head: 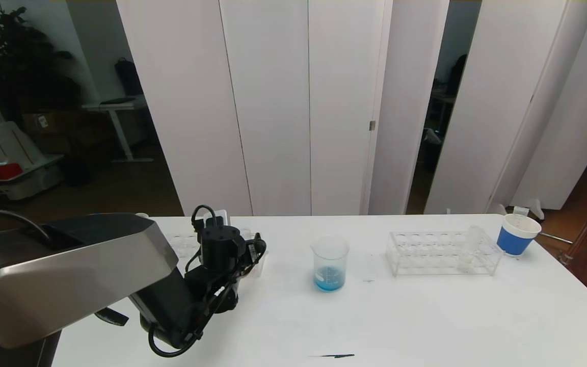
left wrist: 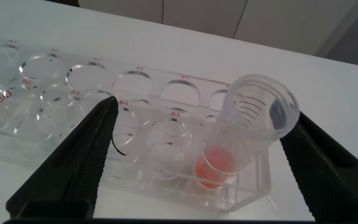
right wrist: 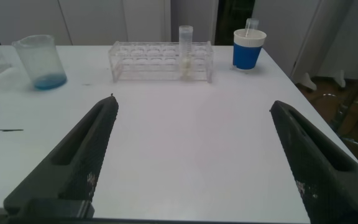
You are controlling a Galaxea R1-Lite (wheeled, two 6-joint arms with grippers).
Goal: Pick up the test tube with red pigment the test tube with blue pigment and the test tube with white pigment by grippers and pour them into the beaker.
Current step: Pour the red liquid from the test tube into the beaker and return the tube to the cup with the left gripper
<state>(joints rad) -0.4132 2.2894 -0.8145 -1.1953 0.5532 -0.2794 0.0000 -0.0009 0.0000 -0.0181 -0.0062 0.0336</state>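
Left wrist view | left gripper (left wrist: 197,168) released, astride red tube (left wrist: 241,140) standing in rack (left wrist: 55,93) | advice: close squarely on the tube, lift straight | beaker (head: 330,263) off to its right, holds blue | right gripper (right wrist: 191,162) released, idle

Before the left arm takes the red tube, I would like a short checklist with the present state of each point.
1. Left tool open: ok, its fingers stand wide on both sides of the tube.
2. Test tube with red pigment between the fingers: ok, it stands in the end hole of the left rack, leaning a little.
3. Tube not yet gripped: ok, neither finger touches it.
4. Beaker upright and reachable: ok, mid-table, already holding blue liquid.
5. Right tool out of the way: ok, open above bare table.
6. Tube cap off: cannot tell.
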